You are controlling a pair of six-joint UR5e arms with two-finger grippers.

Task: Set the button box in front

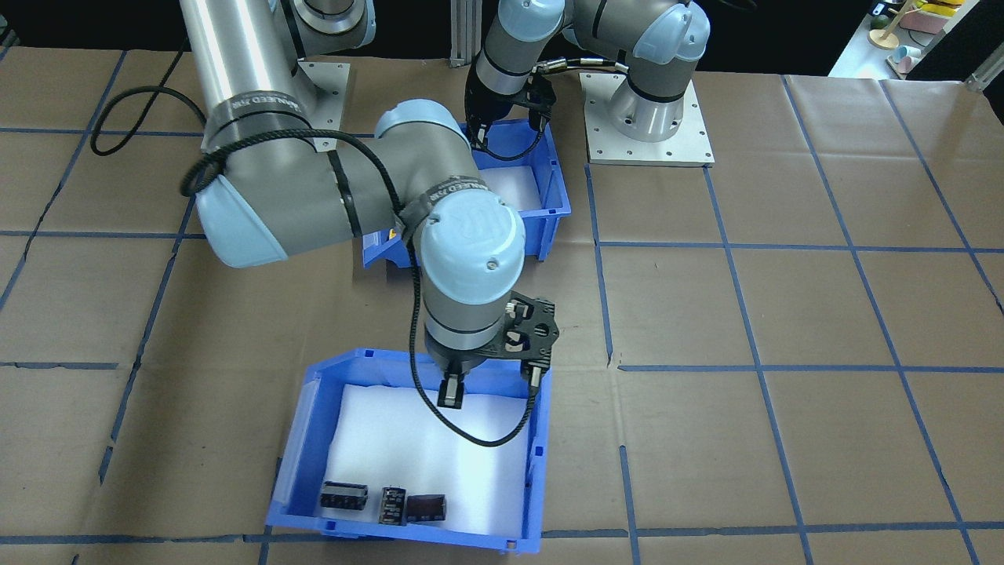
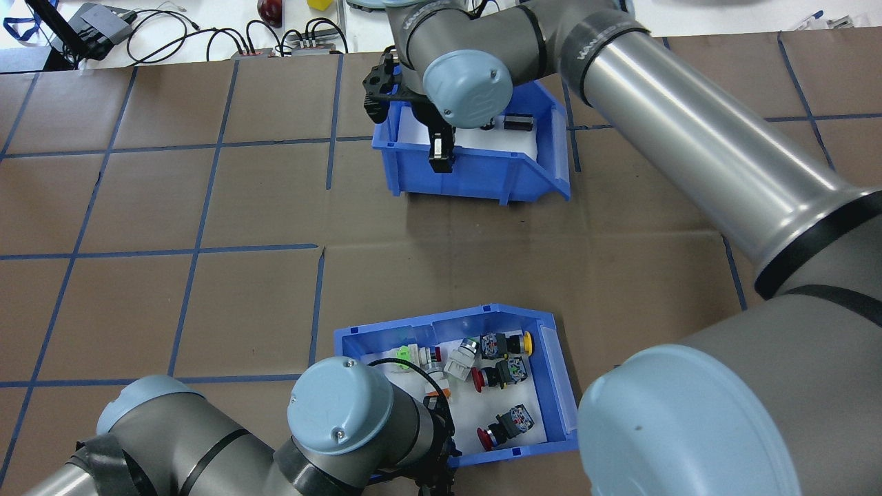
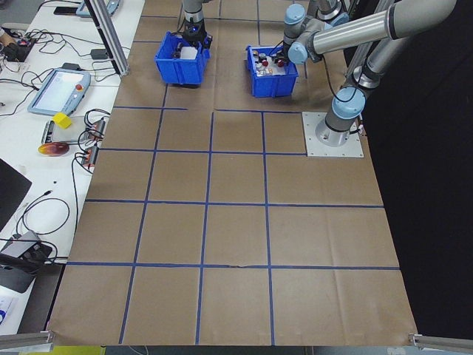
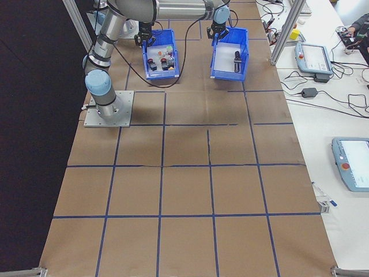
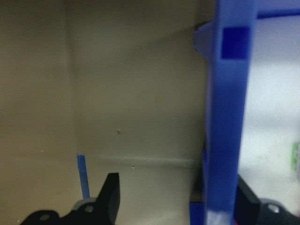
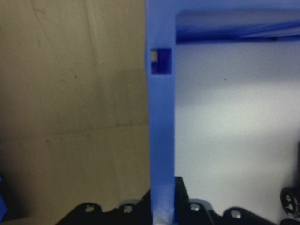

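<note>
Left gripper (image 5: pixel 173 201) straddles the near-left wall of the button box (image 2: pixel 551 386), one finger outside and one inside; it looks spread around the rim, not clearly pinching yet. I see the box at the near side of the table, right under this arm. Right gripper (image 6: pixel 161 211) is clamped on the wall of the other blue bin (image 2: pixel 537 176), far from me. I judge both bins must swap along the near-far line.
</note>
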